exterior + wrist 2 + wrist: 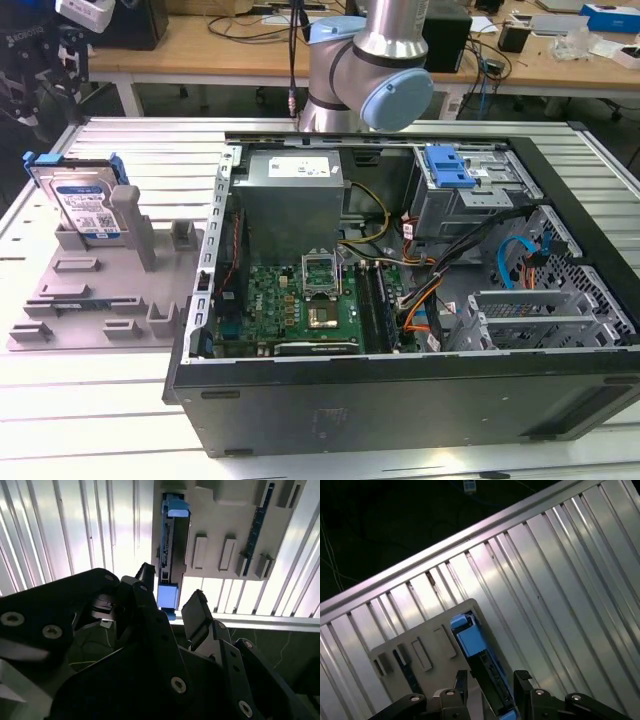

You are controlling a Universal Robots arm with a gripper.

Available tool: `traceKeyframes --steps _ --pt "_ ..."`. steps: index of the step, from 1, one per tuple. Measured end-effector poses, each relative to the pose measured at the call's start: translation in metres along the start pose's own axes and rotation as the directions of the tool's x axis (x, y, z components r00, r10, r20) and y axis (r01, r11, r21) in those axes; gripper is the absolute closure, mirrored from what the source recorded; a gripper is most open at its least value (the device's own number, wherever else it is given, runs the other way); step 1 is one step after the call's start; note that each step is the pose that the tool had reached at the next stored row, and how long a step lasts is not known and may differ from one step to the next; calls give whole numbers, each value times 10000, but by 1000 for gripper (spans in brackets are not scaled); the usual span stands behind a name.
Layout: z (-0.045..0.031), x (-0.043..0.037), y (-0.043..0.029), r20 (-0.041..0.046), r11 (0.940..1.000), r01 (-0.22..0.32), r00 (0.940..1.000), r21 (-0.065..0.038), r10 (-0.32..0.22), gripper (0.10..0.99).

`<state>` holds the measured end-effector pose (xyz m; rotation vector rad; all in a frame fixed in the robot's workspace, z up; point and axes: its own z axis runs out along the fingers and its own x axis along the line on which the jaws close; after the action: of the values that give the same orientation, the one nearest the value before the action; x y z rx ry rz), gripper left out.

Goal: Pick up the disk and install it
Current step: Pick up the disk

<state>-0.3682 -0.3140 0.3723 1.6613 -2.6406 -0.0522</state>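
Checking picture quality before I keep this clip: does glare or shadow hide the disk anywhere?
Second wrist view: glare whitens the ribbed table, the open pincer is a dark mass, yet the disk is not hidden. First wrist view: bright streaks on the table, blackness beyond its edge. Exterior view: even light, disk unobscured.

one disk, one grey fixture plate, one open computer case, one desk under them. inside the case: one power supply box, one motherboard, one blue latch piece. one robot arm, carrying one end effector with two fingers.
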Motion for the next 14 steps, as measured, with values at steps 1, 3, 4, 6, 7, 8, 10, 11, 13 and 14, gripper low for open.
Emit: traceKeyframes --steps 1,3,4,6,7,8,10,11,13,14 --pt "0 0 0 -28 9996 281 9996 8 -281 588" --pt "1 -1 0 -109 9945 1048 9944 27 -1048 588" --pt "3 -1 0 -129 9917 1286 9916 29 -1286 588" --pt "5 -2 1 -155 9864 1642 9863 30 -1642 588" --pt "6 -5 2 -169 9845 1756 9843 32 -1755 588" --pt "9 -9 4 -188 9815 1913 9814 49 -1912 588" --pt "12 -13 6 -199 9775 2108 9774 74 -2107 588" --pt "14 -14 7 -204 9753 2207 9752 95 -2205 588" --pt "21 -22 9 -216 9701 2424 9700 134 -2421 588" --pt "24 -25 11 -220 9680 2506 9679 141 -2503 588"
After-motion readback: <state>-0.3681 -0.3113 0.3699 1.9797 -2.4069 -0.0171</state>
